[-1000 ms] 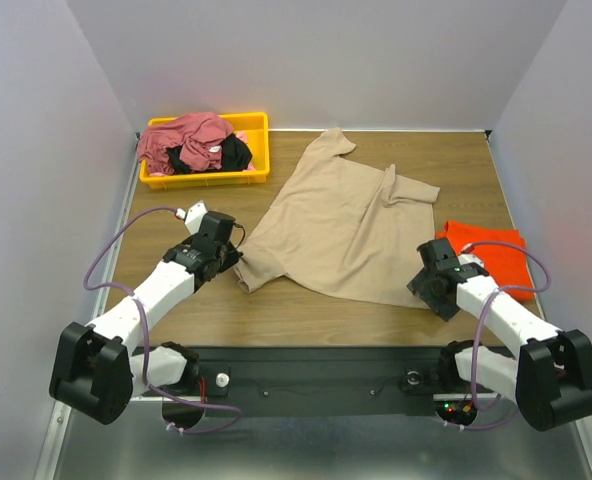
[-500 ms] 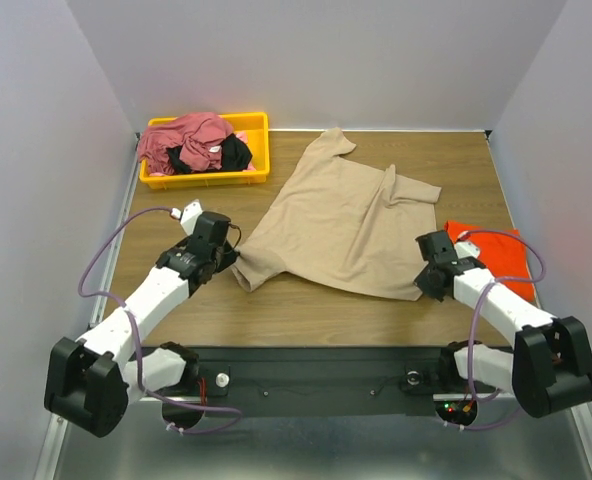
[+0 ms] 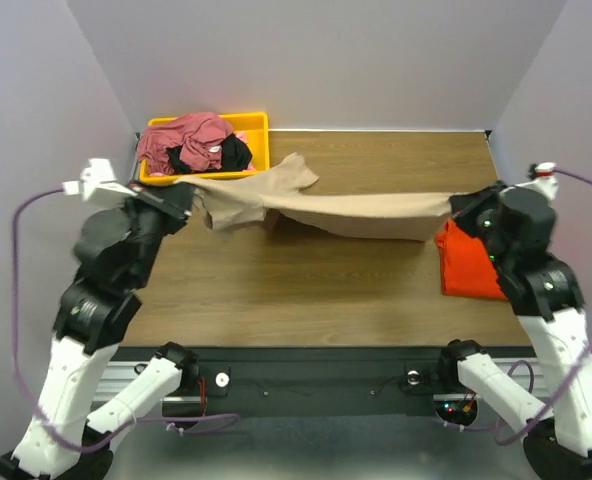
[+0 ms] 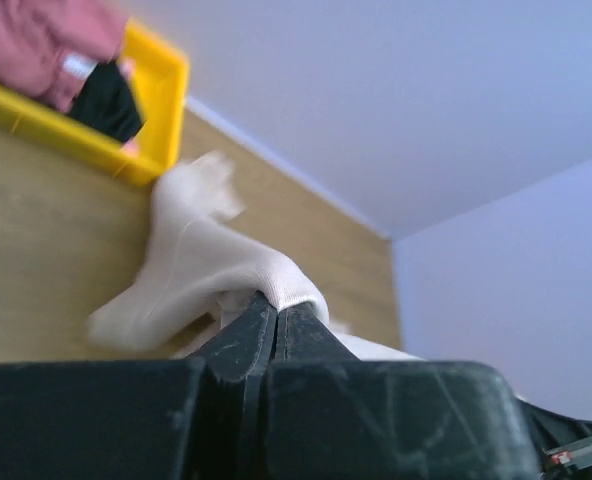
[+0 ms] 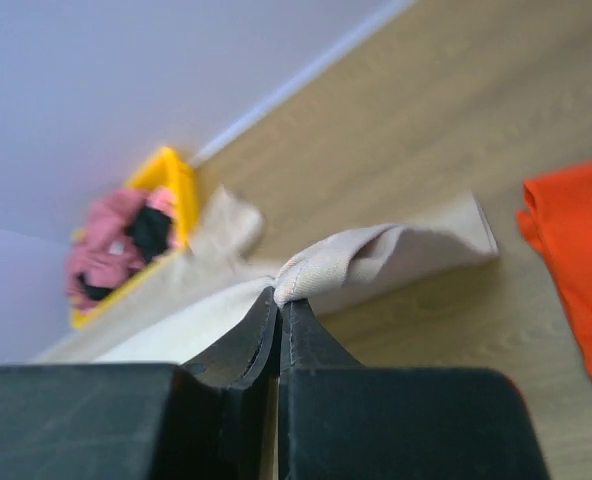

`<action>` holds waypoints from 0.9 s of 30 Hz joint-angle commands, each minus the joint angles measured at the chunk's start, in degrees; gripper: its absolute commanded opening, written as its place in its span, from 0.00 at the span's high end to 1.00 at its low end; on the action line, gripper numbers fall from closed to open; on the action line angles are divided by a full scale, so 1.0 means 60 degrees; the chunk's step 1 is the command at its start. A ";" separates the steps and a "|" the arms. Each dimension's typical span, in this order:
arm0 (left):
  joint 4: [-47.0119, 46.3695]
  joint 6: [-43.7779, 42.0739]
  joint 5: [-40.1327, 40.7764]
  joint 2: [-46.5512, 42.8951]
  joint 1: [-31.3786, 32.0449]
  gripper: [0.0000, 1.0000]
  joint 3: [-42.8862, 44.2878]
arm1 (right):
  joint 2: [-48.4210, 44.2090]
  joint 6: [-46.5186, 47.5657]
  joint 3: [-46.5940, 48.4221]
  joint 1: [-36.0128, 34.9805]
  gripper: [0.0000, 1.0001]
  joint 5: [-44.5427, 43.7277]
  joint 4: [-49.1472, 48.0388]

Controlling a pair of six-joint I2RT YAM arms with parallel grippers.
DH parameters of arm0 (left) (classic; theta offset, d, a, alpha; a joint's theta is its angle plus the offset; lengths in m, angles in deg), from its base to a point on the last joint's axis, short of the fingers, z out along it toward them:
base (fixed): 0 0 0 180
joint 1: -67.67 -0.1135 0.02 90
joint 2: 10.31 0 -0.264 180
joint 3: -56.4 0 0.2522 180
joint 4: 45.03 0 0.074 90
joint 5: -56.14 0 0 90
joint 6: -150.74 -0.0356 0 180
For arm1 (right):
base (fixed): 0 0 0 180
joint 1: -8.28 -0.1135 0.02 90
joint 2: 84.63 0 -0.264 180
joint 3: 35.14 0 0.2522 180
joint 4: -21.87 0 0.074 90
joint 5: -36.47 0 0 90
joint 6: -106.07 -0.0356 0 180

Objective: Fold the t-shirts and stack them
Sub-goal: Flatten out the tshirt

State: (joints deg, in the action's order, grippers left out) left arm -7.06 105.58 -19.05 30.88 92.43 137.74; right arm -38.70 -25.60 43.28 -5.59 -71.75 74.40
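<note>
Two robot arms held a tan t-shirt [image 3: 346, 212] stretched between them above the wooden table [image 3: 306, 290]. The left gripper [image 3: 189, 185] had its jaws pinched tight on one edge of the cloth, close to the yellow bin [image 3: 262, 145]. The right gripper [image 3: 454, 204] pinched the opposite edge the same way. The cloth was pulled nearly straight. An orange-red t-shirt [image 3: 466, 265] lay folded on the table by the right arm. A rose-red t-shirt [image 3: 186, 135] and a black t-shirt [image 3: 232, 153] were heaped in the bin.

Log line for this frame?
left gripper: shut on tan tee | right gripper: shut on tan tee | tan tee: taut between arms | orange tee: flat, right side | bin: rose tee, black tee
</note>
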 commanded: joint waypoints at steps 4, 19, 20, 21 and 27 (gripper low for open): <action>0.0008 -0.0969 0.0402 -0.0580 0.0005 1.00 0.3500 | -0.0478 0.1099 0.3615 0.0041 1.00 0.0939 0.1141; -0.0445 -0.2272 0.0651 0.1175 0.0005 1.00 0.6507 | 0.0399 0.1584 0.5542 0.0041 1.00 0.0506 0.1347; -0.0533 -0.2346 0.0913 0.1554 0.0005 1.00 0.6376 | 0.0546 0.1569 0.5425 0.0041 1.00 0.0125 0.1333; -0.0678 -0.2404 0.1133 0.1775 0.0005 1.00 0.6041 | 0.0925 0.1526 0.5148 0.0055 0.99 -0.0705 0.1332; -0.1952 -0.2522 0.1692 0.4483 -0.0097 1.00 0.4063 | 0.2581 0.0896 0.3216 0.0041 1.00 -0.3216 0.0924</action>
State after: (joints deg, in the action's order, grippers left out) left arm -11.67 92.66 -12.82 45.72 92.41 168.64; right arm -29.60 -18.54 68.79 -5.63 -77.58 80.63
